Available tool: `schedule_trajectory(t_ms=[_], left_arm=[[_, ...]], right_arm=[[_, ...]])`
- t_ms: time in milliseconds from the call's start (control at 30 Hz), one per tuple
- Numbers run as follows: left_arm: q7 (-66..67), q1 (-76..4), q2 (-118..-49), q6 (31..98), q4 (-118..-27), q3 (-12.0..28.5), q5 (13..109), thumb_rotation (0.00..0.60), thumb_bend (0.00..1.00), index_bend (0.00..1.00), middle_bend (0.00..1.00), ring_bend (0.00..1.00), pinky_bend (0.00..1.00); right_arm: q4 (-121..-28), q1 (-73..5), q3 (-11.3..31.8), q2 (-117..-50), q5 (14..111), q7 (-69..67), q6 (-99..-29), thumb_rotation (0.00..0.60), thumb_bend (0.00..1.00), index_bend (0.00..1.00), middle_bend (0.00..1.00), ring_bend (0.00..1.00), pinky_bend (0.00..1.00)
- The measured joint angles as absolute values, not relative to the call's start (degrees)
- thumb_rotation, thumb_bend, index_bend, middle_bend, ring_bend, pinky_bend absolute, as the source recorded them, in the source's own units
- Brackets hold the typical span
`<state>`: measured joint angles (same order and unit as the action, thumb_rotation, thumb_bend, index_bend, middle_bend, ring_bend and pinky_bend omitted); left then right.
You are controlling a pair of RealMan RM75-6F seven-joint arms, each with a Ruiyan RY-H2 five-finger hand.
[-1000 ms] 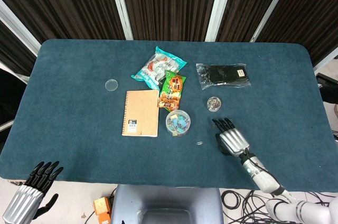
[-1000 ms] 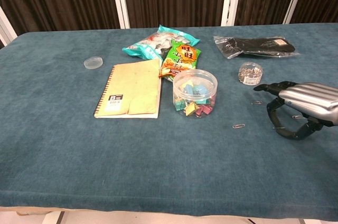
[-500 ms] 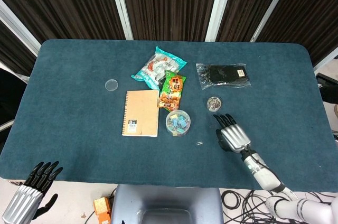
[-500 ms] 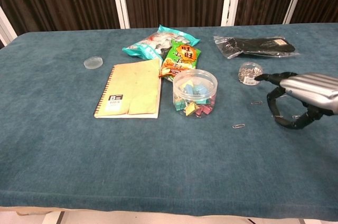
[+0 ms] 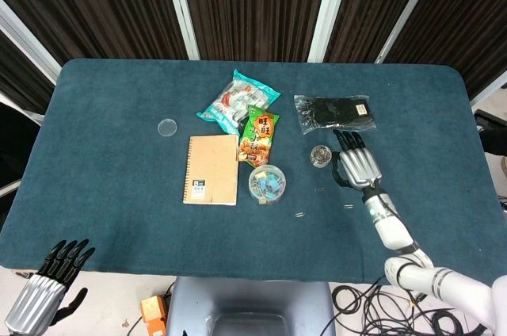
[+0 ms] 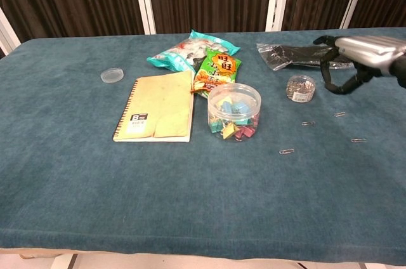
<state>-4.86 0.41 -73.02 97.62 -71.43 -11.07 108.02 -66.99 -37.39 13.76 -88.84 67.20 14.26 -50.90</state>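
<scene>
Biggest change from a second ago: the right hand (image 5: 357, 161) has moved away from the near edge and lifted, so it now hovers just right of the little tub of paper clips (image 5: 320, 155), fingers spread and holding nothing. In the chest view that right hand (image 6: 355, 56) sits up in the air over the far right of the table (image 6: 127, 199), thumb curled down, not touching the tub (image 6: 300, 87) as far as I can tell. Moving off uncovered a few loose paper clips (image 6: 287, 151) lying on the cloth near the right side.

The left hand (image 5: 49, 284) is way down at the near left corner, off the table, same spot as before, fingers apart and empty.

Containers: the round clear tub (image 6: 234, 111) in the middle is full of colourful binder clips, lid on. Left of it is a kraft notebook (image 5: 211, 169). A small clear lid (image 5: 167, 127) lies alone further left. Behind the tub are an orange-green snack bag (image 5: 259, 135) and a teal snack bag (image 5: 236, 101). Far right is a plastic bag with something black (image 5: 334, 112) inside.
</scene>
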Motion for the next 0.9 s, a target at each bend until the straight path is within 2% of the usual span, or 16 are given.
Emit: schedule_trajectory(t_ms=[300,433,600,900], left_arm=[[-4.6,-0.5,-72.8,95.6,-72.4,-10.5,106.8,0.6,0.38,0.0,0.0,0.0,0.0],[-4.7,-0.6,-72.6,95.3,-72.6,-10.3,106.4,0.6,0.38,0.0,0.0,0.0,0.0],[-4.9,-0.7,-72.5,95.1,-72.7,-10.2,106.2,0.6,0.39,0.0,0.0,0.0,0.0],[-4.3,-0.8,-72.4,95.2,-73.4,-10.3,106.7,0.6,0.39,0.0,0.0,0.0,0.0]], right_arm=[[-55.2,-44.4,17.8,-96.9,57.2,21.7,-46.6,0.6,0.44,0.65,0.01,0.0,0.0],[-52.3,-45.7,17.8,-99.1,55.6,23.7,-45.7,0.6,0.44,0.55,0.01,0.0,0.0],[-51.8,-46.0,17.5,-99.6,54.2,25.2,-45.7,0.6,0.44,0.43,0.0,0.0,0.0],[-55.4,-45.5,16.8,-97.6,54.2,25.5,-46.8,0.6,0.44,0.43,0.0,0.0,0.0]])
